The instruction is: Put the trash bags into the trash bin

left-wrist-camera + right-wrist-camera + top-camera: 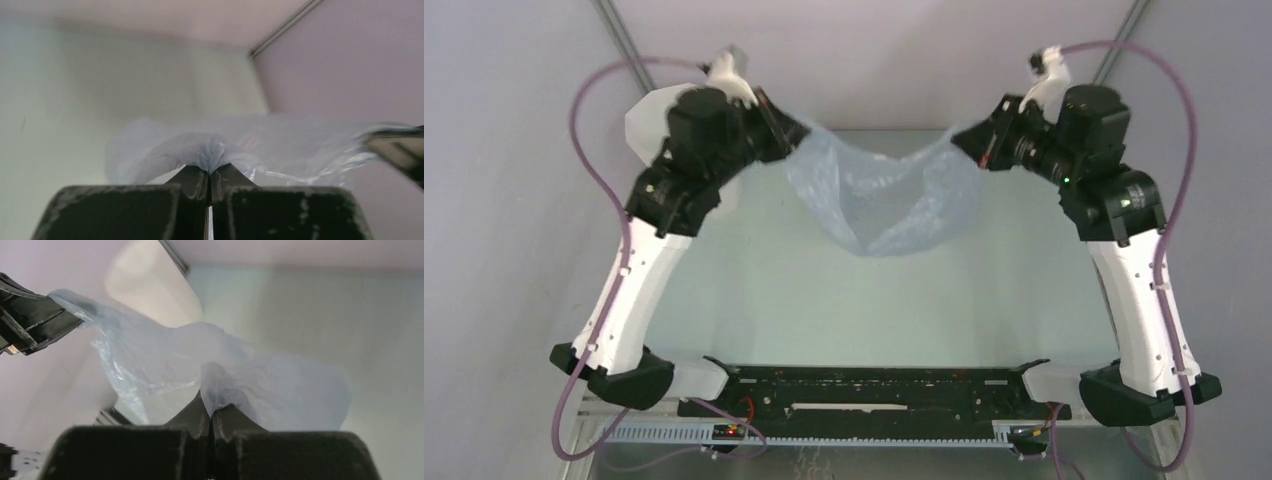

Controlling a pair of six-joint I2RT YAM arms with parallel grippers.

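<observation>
Left tool (786, 130): clenched on a small gathered pinch at one edge of the bag (884, 205); film bunches right at the tips.
Right tool (964, 140): clenched too, on the opp. edge; film fans out from the tips.
Bag pos.: slung betw. the two tools over the far half of the worktop (824, 300), belly sagging toward the near side. Can't tell if the lowest part touches the worktop.
Bin (642, 125) pos.: far left, behind the left arm, mostly hidden in the top view; apart from the bag's belly.
Risk 1: film slips out of a pinch. It's thin and slick w/ only a small fold held, so too much tension betw. the arms prob. does it.
Risk 2: tear at the pinch pts if the arms spread wider.
Risk 3: left arm bumps the bin. It sits close behind that arm and looks light, so a swing that way could tip it.
Risk 4: bag misses the bin mouth. It's wide and floppy, so it may drape over the rim or fall outside.
Bag look: pale blue-grey, translucent, wrinkly, glossy creases, limp. Worktop shows thru it.
</observation>
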